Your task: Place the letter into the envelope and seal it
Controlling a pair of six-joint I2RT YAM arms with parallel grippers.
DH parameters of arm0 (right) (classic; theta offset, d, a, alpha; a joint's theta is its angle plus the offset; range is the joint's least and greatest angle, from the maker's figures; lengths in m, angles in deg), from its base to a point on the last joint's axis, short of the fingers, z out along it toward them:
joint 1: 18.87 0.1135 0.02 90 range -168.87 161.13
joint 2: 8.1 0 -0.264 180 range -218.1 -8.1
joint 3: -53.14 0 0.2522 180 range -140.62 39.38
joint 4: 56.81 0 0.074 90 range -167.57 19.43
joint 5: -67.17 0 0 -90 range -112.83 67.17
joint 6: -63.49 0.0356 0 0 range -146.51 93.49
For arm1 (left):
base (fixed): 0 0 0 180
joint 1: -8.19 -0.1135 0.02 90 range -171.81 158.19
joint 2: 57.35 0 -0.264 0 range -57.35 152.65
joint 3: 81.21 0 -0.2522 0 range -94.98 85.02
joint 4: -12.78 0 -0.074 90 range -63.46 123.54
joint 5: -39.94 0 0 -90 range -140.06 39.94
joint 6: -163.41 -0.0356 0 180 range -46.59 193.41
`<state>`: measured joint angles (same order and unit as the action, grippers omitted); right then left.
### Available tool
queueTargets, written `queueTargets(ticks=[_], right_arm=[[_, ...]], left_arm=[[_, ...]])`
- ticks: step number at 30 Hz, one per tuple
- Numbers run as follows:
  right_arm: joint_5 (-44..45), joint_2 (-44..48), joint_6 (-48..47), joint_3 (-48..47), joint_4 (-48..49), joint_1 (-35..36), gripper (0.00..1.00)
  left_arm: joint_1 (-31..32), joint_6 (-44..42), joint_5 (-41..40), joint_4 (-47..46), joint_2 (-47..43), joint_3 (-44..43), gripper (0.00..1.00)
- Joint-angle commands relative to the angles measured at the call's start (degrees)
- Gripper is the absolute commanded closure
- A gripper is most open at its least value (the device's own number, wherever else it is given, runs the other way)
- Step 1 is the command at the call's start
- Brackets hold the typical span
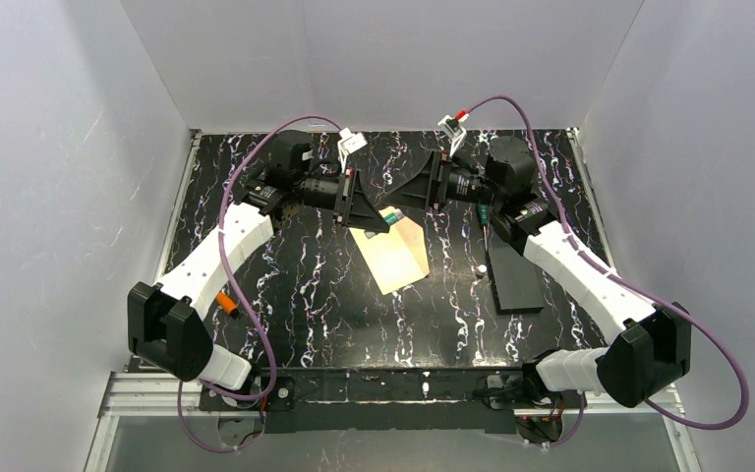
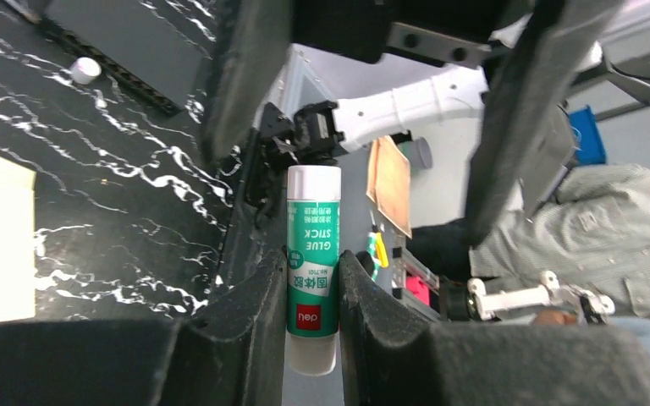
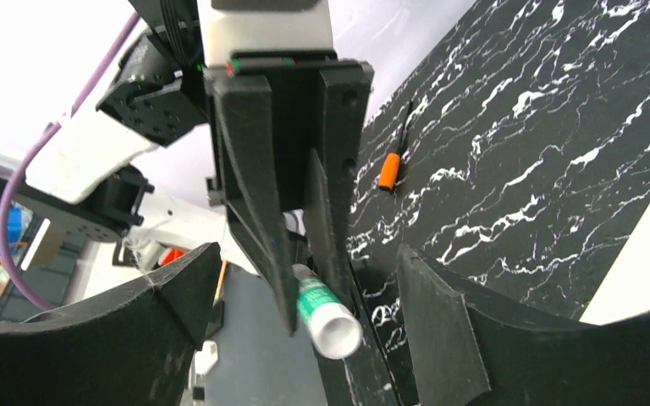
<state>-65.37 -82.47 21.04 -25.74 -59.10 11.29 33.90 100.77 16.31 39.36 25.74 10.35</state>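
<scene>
Left jaws pinch a glue stick (image 2: 313,254) narrowly near its base. Its white end sits between the right jaws, which stand wide and touch nothing. Below both pairs, the envelope (image 1: 387,261) lies on the worktop (image 1: 305,295), its open flap showing tan along its edge; whether the letter is inside is unclear. An off-centre pull could twist the stick loose onto the paper.

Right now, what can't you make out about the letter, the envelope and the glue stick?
Top view: the left gripper and right gripper cover the far edges of the envelope; whether the letter is inside is unclear.
Left wrist: envelope cut off by the left edge.
Right wrist: left fingers hide most of the glue stick.
</scene>
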Motion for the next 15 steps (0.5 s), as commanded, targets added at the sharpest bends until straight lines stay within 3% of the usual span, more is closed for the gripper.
queueTargets(ticks=[1,3,7,10,13,15], right_arm=[[-3.6,2.1,-8.1,-3.0,-5.2,0.0,0.15],[-4.4,2.4,-7.1,-2.4,-3.8,0.0,0.18],[-7.5,3.4,2.9,2.5,9.4,0.0,0.42],[-7.4,4.3,5.6,4.1,11.9,0.0,0.55],[-7.5,4.9,7.3,4.9,13.1,0.0,0.57],[-7.5,5.1,7.6,5.0,13.1,0.0,0.52]], left_arm=[[0.0,6.3,9.3,-7.2,-2.4,1.0,1.0],[0.0,7.7,9.9,-9.6,-2.5,1.4,1.0],[-0.6,7.6,10.1,-10.4,-2.4,1.2,1.0],[-1.5,7.2,9.8,-10.2,-2.5,1.0,1.0],[-2.0,7.4,8.9,-11.2,-2.6,1.1,1.0],[-2.1,7.5,8.6,-12.1,-2.8,1.1,1.0]])
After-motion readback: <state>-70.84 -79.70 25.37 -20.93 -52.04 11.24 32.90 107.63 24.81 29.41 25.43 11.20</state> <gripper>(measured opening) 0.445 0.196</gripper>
